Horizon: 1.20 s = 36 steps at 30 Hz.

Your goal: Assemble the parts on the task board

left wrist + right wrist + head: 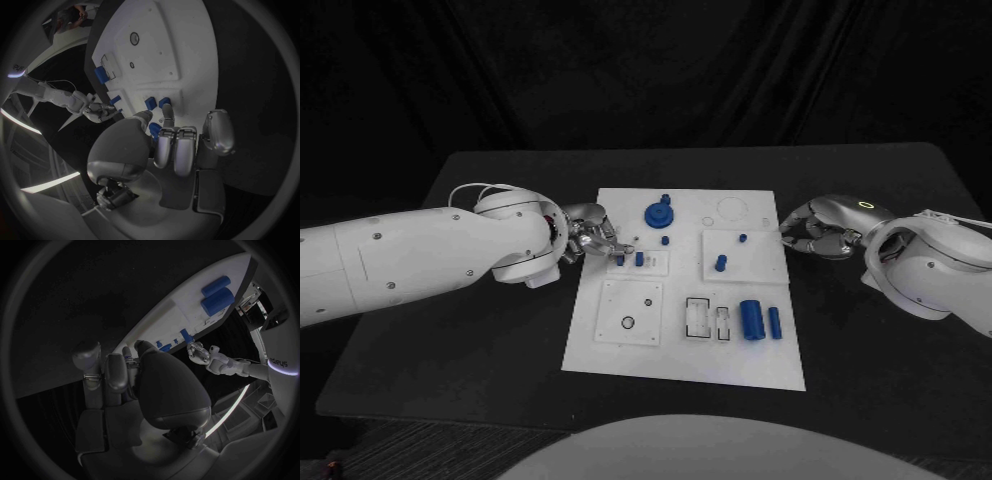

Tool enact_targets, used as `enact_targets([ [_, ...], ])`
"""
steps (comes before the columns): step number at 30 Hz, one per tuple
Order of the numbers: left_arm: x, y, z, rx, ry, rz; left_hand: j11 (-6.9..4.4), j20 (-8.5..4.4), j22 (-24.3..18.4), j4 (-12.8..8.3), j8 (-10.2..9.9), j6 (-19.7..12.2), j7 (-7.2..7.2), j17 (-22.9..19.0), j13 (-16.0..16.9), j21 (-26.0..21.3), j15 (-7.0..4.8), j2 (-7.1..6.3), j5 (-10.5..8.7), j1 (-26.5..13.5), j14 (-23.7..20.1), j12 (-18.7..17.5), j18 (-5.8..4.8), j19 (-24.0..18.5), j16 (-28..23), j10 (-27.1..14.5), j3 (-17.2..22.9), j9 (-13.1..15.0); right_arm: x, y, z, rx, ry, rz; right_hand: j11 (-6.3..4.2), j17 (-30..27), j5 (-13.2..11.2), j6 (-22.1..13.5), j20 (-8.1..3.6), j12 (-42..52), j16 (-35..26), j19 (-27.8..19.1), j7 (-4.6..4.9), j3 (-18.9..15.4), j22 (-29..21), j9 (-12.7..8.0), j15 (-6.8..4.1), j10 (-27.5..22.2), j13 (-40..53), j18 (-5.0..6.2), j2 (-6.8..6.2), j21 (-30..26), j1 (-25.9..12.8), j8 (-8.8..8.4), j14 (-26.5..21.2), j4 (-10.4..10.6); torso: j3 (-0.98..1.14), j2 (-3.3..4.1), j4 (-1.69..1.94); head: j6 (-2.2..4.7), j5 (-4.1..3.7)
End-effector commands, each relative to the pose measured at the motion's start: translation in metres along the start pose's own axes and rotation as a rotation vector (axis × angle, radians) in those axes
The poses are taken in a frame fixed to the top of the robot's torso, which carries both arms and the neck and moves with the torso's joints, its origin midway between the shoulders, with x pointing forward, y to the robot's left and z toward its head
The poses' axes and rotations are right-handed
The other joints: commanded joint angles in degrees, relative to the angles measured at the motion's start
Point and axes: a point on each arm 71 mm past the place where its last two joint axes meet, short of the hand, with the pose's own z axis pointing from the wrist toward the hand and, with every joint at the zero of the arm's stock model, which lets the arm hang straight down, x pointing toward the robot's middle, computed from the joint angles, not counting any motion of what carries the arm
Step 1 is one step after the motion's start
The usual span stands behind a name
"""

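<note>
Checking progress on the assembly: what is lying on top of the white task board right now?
On the white task board: a round blue part, two blue cylinders and small blue pegs. The left hand covers the board's edge there.

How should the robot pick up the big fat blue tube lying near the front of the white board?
Probably by its middle, from straight above. The big blue cylinder lies flat on the task board, its rounded long sides exposed, so fingers could close across its width. A thinner blue rod lies close on one side, so room there looks tight. The right hand looks nearer.
</note>
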Motion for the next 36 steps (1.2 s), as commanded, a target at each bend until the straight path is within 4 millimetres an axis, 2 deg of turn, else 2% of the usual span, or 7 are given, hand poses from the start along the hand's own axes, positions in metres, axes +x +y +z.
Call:
enact_targets([
  [1,0.002,0.0,0.0,-0.007,0.008,-0.006,-0.01,-0.09,9.2,0.2,0.9,-0.4,0.04,15.1,14.1,0.3,-0.06,-0.04,-2.38,0.5,6.0,0.3,0.45,0.3,0.2,4.6,-0.9,0.9,0.001,-0.001,-0.001,0.011,-0.003,0.0,-0.33,0.0,0.2,-0.2,0.03,-0.3,-0.2,-0.5,-0.06,0.2,6.3,-0.1,-0.2,-0.1,-5.9,0.73,-0.07,-0.3,0.5,-0.24,-0.2,-0.1,0.0,-0.04,-0.02,-0.01,0.09],
  [12,0.006,0.001,0.0,-0.024,0.02,-0.004,0.01,-0.08,9.2,0.5,2.1,-0.8,0.09,15.1,14.1,0.3,-0.05,0.11,-4.26,0.3,6.0,0.3,0.46,0.3,0.2,4.6,-2.0,2.3,0.001,-0.001,-0.001,0.012,-0.001,0.0,-0.31,0.0,0.2,-0.1,0.03,-0.3,-0.1,-0.4,-0.04,0.3,6.3,-0.1,-0.19,-0.1,-5.9,0.73,-0.1,-0.3,0.5,-0.2,-0.2,0.0,0.01,-0.01,-0.02,-0.01,0.13],
  [18,0.007,0.0,0.001,-0.022,0.028,-0.001,-0.02,-0.1,9.2,0.2,2.3,-2.0,0.03,15.1,14.0,0.1,-0.07,0.56,-1.19,1.5,6.0,0.2,0.5,0.2,0.2,4.5,-2.0,3.1,0.001,-0.001,-0.001,0.012,0.0,0.0,-0.31,0.0,0.2,-0.1,0.03,-0.3,-0.1,-0.4,-0.04,0.3,6.3,-0.1,-0.19,-0.1,-5.9,0.73,-0.1,-0.3,0.5,-0.2,-0.2,0.0,0.0,0.01,-0.02,-0.01,0.2],
  [23,0.009,-0.001,0.002,-0.022,0.038,0.003,-0.08,-0.13,9.2,0.2,2.4,-2.3,-0.04,15.1,14.0,0.0,-0.1,0.71,2.86,2.4,6.0,0.2,0.52,0.2,0.2,4.4,-1.7,3.4,0.002,-0.001,-0.001,0.011,0.0,0.0,-0.31,0.0,0.2,-0.1,0.03,-0.3,-0.1,-0.4,-0.04,0.3,6.3,-0.1,-0.19,-0.1,-5.9,0.73,-0.1,-0.3,0.5,-0.2,-0.2,0.0,0.02,-0.03,-0.04,-0.01,0.15],
  [24,0.01,-0.001,0.002,-0.023,0.041,0.004,-0.12,-0.15,9.2,0.1,2.3,-2.5,-0.09,15.1,13.9,0.0,-0.14,0.66,4.6,2.9,6.0,0.1,0.52,0.1,0.2,4.4,-1.5,3.4,0.002,-0.001,-0.001,0.011,0.0,0.0,-0.31,0.0,0.2,-0.1,0.03,-0.3,-0.1,-0.4,-0.04,0.3,6.3,-0.1,-0.19,-0.1,-5.9,0.73,-0.1,-0.3,0.5,-0.2,-0.2,0.0,0.03,-0.03,-0.05,-0.01,0.16],
  [29,0.011,0.0,0.003,-0.029,0.05,0.008,-0.19,-0.2,9.1,0.0,2.3,-2.6,-0.16,15.1,13.9,-0.1,-0.19,0.49,7.3,3.6,6.0,0.1,0.55,0.0,0.2,4.3,-0.9,3.5,0.002,-0.001,-0.001,0.012,0.001,0.001,-0.31,0.0,0.2,-0.1,0.03,-0.3,-0.1,-0.4,-0.04,0.3,6.3,-0.1,-0.19,-0.1,-5.9,0.73,-0.1,-0.3,0.5,-0.2,-0.2,0.0,0.04,-0.01,-0.02,-0.01,0.14],
  [36,0.016,0.001,0.004,-0.043,0.072,0.015,-0.21,-0.21,9.1,0.0,2.2,-2.7,-0.17,15.1,13.9,-0.2,-0.2,0.46,8.24,3.9,6.0,0.0,0.57,-0.1,0.2,4.2,-0.6,3.5,0.002,-0.001,-0.001,0.012,0.001,0.001,-0.31,0.0,0.2,-0.1,0.03,-0.3,-0.1,-0.4,-0.04,0.3,6.3,-0.1,-0.19,-0.1,-5.9,0.73,-0.1,-0.3,0.5,-0.2,-0.2,0.0,0.04,0.02,-0.05,-0.01,0.16],
])
